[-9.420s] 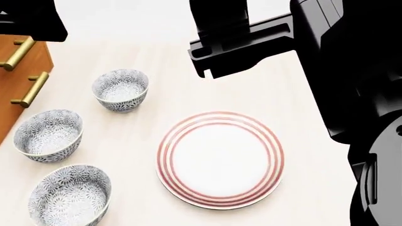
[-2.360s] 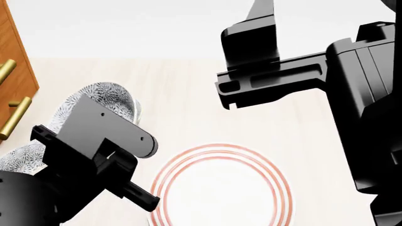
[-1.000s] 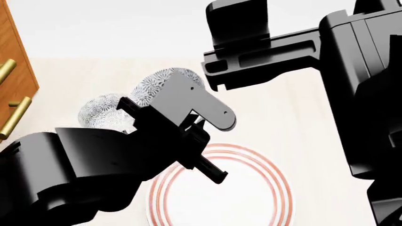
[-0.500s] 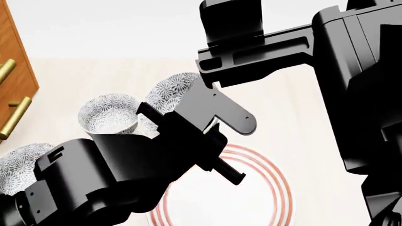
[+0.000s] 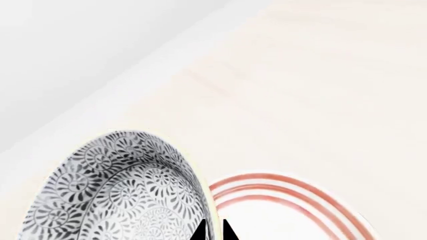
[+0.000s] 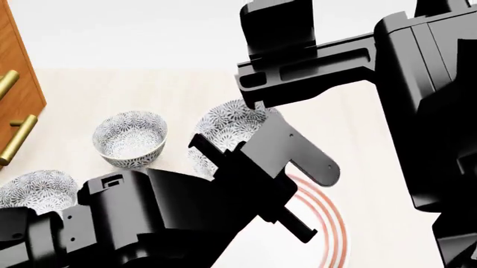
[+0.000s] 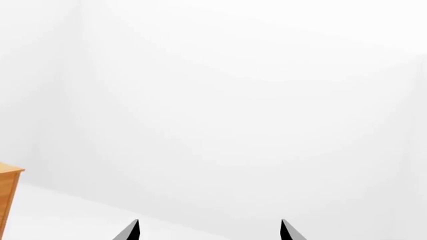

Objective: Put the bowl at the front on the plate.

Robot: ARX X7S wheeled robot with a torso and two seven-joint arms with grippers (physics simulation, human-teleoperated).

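At far left of the head view a wooden cabinet (image 6: 17,89) with brass handles borders the pale table (image 6: 171,89); two look-alike bowls rest there, one near the front edge (image 6: 37,191), one further back (image 6: 129,138). The left gripper (image 5: 213,231) is clamped on the rim of the bowl (image 6: 227,124), its fingertips pinching the wall, carrying it tilted above the table just beside the plate (image 6: 332,223); further right, the right gripper (image 7: 209,231) hangs raised with its tips spread apart, holding nothing.
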